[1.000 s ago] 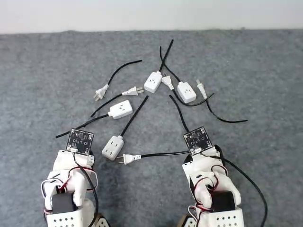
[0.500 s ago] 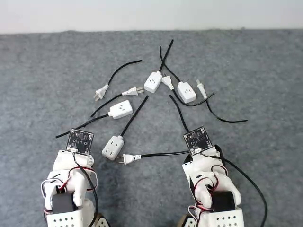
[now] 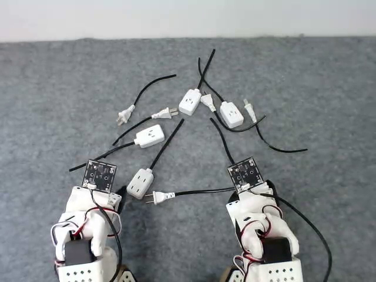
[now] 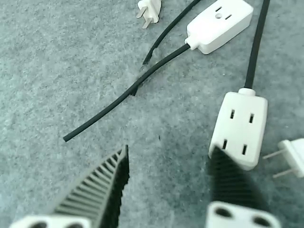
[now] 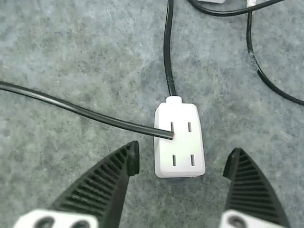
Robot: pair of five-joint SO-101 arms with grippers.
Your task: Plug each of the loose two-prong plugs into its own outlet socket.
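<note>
On the grey carpet lie several white outlet sockets and two-prong plugs on black cords. My left gripper stands open just above the carpet. A white socket lies by one of its fingers, the same socket seen from above, with a loose plug beside it. My right gripper is open around another white socket, and a black cord end lies across that socket's face. Farther back are more sockets and plugs.
Black cords loop across the middle and right of the carpet. The carpet ends at a pale wall at the back. Bare carpet lies to the far left and far right of the cords.
A dark finger of the left gripper now shows beside its wrist board, so that gripper has opened a little. Sockets, plugs and the right arm have not moved.
</note>
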